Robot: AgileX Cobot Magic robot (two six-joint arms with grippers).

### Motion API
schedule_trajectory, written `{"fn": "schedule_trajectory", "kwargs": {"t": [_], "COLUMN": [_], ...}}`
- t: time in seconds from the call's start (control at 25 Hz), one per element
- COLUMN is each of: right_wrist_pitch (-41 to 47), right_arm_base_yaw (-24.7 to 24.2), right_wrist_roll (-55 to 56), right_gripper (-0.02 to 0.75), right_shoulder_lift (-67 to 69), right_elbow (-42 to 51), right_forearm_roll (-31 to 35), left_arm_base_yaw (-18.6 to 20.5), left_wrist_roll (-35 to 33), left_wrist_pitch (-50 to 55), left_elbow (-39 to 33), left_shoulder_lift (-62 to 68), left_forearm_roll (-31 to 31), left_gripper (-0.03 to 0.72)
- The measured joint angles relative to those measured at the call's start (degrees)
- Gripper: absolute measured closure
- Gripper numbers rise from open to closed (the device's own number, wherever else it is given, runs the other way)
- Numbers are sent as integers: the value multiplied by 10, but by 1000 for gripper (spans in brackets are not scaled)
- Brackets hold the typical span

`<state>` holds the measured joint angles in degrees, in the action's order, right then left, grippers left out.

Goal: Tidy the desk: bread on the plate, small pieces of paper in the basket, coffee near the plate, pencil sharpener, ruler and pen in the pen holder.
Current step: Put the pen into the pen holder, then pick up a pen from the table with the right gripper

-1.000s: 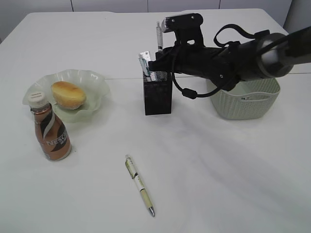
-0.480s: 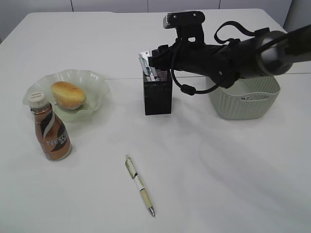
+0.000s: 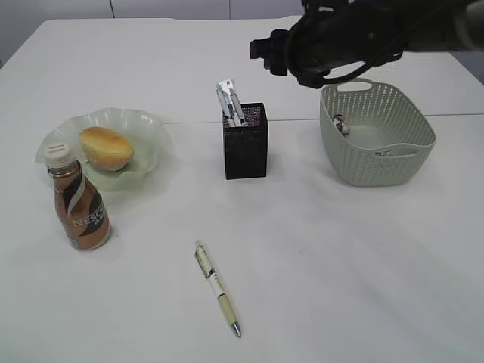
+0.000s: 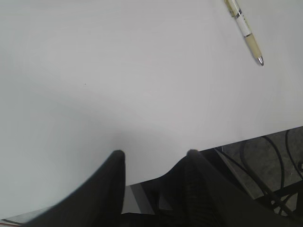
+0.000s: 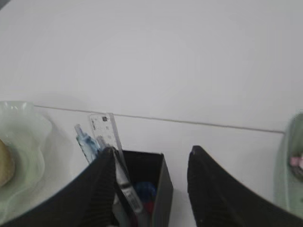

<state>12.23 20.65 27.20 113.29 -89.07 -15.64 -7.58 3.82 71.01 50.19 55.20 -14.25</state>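
Two pincers show, both parted and holding nothing. We see the right pincer (image 5: 151, 184) hanging above the pen holder (image 3: 246, 141), touching none of it; the ruler (image 5: 108, 135) and pens stand inside. The left pincer (image 4: 152, 161) hovers over the bare desk (image 3: 340, 249). Left of the holder, the bread (image 3: 107, 147) sits on the plate (image 3: 147, 125), the coffee (image 3: 79, 204) beside it. A pen (image 3: 218, 287) lies in front; the basket (image 3: 376, 136) stands right.

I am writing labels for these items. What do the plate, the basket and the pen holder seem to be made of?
The plate: probably glass, pale green, translucent and glossy, with a wavy rim.
The basket: likely plastic, matte grey-green, with moulded rows of holes and cut-out handles.
The pen holder: seemingly black metal mesh; fine perforations show near its top edge.
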Motion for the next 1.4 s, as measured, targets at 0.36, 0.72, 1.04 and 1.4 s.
{"fn": "schedule_trajectory", "kwargs": {"t": [0.36, 0.72, 1.04, 1.4], "right_wrist_pitch": [313, 566, 576, 577], "right_arm_base_yaw": [32, 32, 51, 192], "right_wrist_roll": [-8, -129, -183, -197], "right_gripper": [345, 345, 345, 345], "right_shoulder_lift": [-59, -59, -59, -31], "right_elbow": [-7, -8, -8, -8], "right_forearm_roll": [40, 193, 269, 146], "left_arm_base_yaw": [0, 0, 0, 0], "left_wrist_roll": [0, 0, 0, 0], "left_wrist_pitch": [1, 1, 1, 1], "left_elbow": [0, 0, 0, 0], "left_shoulder_lift": [0, 0, 0, 0], "left_forearm_roll": [0, 20, 23, 14], "left_gripper": [381, 381, 381, 381]}}
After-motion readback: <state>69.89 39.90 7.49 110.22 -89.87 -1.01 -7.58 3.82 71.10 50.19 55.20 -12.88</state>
